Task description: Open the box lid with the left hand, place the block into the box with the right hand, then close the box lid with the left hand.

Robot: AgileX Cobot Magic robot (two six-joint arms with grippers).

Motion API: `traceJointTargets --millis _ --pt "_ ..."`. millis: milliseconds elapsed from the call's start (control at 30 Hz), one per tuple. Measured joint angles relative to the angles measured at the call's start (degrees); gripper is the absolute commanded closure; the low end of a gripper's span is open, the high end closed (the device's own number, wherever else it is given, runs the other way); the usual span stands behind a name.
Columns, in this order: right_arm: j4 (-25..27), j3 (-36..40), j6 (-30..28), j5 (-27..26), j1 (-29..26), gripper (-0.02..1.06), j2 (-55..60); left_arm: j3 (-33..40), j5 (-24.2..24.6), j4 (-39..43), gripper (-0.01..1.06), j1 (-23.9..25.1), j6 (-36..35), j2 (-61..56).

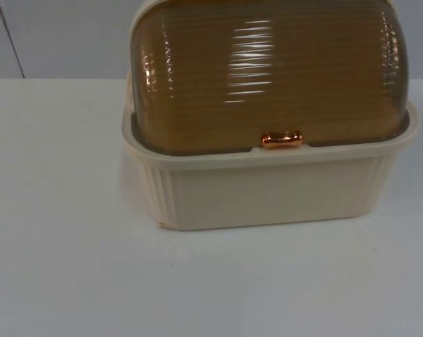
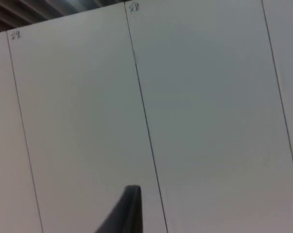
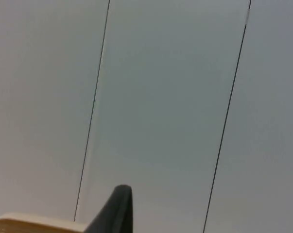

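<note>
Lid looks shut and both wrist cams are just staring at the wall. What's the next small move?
Probably bring the left end effector down toward the copper handle at the lid's front edge. The amber lid sits closed on the cream box, and both wrist views face the grey partition wall, so neither arm is near it yet.

Top view taken close above, box (image 1: 267,133) faced. Wrist views aimed at partition wall (image 2: 209,107); box corner shared with right wrist view.

surface: white table (image 1: 64,267) | on it: cream box (image 1: 267,189), lid shut
</note>
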Motion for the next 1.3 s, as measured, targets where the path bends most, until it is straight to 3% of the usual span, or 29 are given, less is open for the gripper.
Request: traceJointTargets --millis 167,633,933,1300 --pt "1.2 2.1 -1.8 -0.3 2.6 -0.01 0.0 0.0 2.8 1.0 0.0 0.0 0.0 0.0" --pt "0.5 6.3 -0.8 -0.6 3.6 -0.01 0.0 2.1 3.5 0.0 0.0 0.9 -0.4 -0.1" --pt "-7.3 17.8 9.9 0.2 3.6 -0.01 0.1 16.1 3.5 0.0 0.0 0.9 -2.2 -0.1" --pt "-10.9 25.2 13.5 4.0 3.6 -0.01 0.2 29.9 8.0 1.2 0.0 0.9 -7.2 -0.1"
